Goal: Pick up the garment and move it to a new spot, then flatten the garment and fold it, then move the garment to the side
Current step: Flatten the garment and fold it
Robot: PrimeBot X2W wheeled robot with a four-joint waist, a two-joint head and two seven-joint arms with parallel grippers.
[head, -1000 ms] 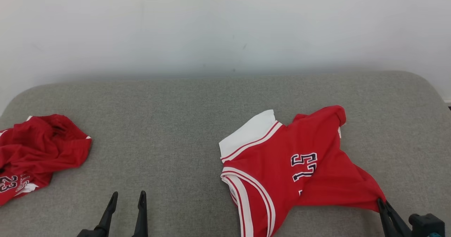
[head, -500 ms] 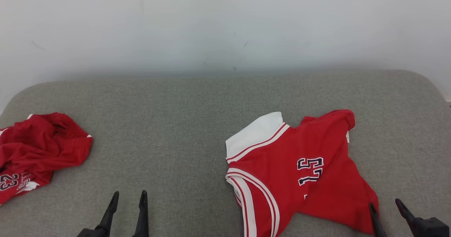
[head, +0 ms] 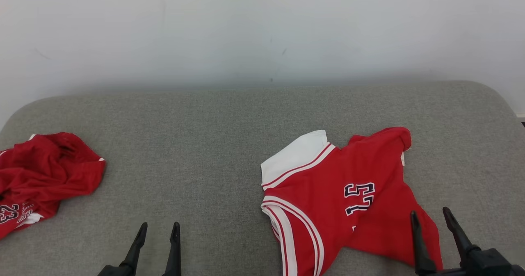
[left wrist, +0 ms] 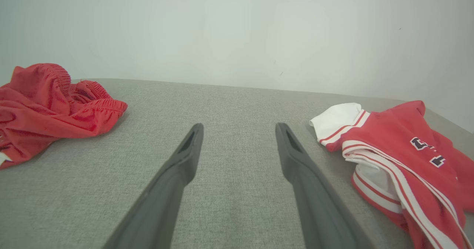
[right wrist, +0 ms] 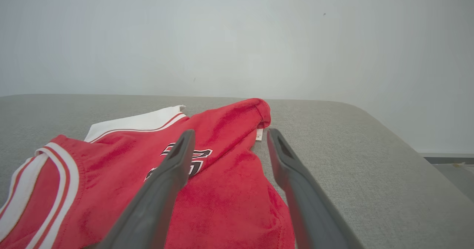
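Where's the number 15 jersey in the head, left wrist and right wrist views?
Head view: number 15 jersey right of centre, low.
Left wrist view: jersey at the right edge.
Right wrist view: jersey lower left to centre.
Shared landmark: its white striped panel, on the jersey's far edge.

Crumpled red cloth point(head: 45, 173), number 23, at left edge of grey cushion point(head: 197, 144); pale wall point(head: 246, 30) behind

What lies on the cushion point(head: 205, 136) before me.
The jersey point(head: 328, 185) lies to my right, my right claw point(head: 430, 211) over its near corner; the crumpled garment point(head: 49, 173) lies far left, my left claw point(head: 160, 224) between them; the wall point(head: 262, 30) stands behind.
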